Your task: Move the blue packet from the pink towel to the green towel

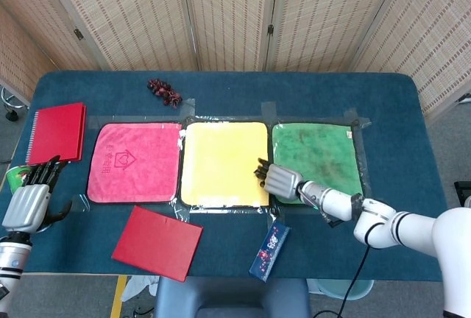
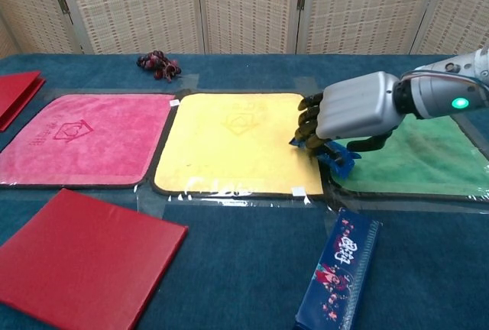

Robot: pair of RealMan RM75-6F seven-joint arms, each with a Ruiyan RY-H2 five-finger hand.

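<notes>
Table [image 1: 397, 104]: blue cloth cover, carrying everything listed here.

Pink towel [image 2: 84, 137]: leftmost of three in a row; nothing lies on it, so the pick-up stage looks done.

Yellow towel [image 2: 229, 143]: middle of the row, also bare.

Green towel [image 2: 428, 154]: rightmost, the destination. Nothing rests wholly on it yet.

Red folder [image 2: 76, 257]: flat on the table, in front of the pink towel.

Red notebook [image 1: 57, 131]: near the table's left edge.

Right robot hand [image 2: 355, 108]: over the seam between the yellow and green towels, fingers [image 2: 309, 120] curled down, grasping the blue packet.

Left robot hand [image 1: 31, 200]: above the table near its left edge, fingers apart, holding nothing.

Long printed pack [image 2: 340, 273]: lying on the table in front of the green towel.

Blue packet [image 2: 336, 158]: beneath the right palm, its lower end sticking out over the green towel's near left corner. Judged most of the way along; carrying it further onto the green towel and letting go remain.

Dark beads [image 2: 158, 63]: small cluster behind the towels.
</notes>
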